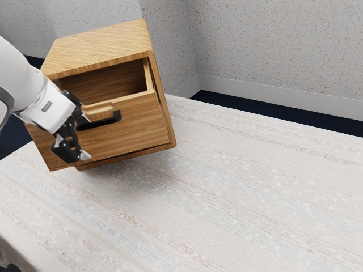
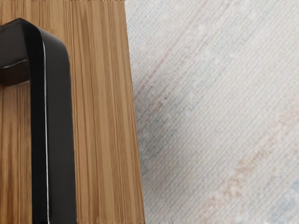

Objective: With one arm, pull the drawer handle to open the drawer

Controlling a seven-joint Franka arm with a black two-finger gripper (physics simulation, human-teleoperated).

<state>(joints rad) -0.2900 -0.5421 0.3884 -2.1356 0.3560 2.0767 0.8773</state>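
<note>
While the pale table (image 1: pixel 244 192) spreads wide toward three and five o'clock, the wooden cabinet (image 1: pixel 96 48) sits at its ten o'clock corner, near the grey wall (image 1: pixel 255 39) behind. Its drawer (image 1: pixel 139 124) stands pulled out, its hollow showing from above, and its front faces open tabletop toward seven o'clock. The white arm (image 1: pixel 28 93) enters from nine o'clock. The black handle (image 1: pixel 102 120) lies across the drawer front, and the gripper (image 1: pixel 71 148) sits at the handle's eight o'clock end. Clenched or released, I cannot tell.
</note>
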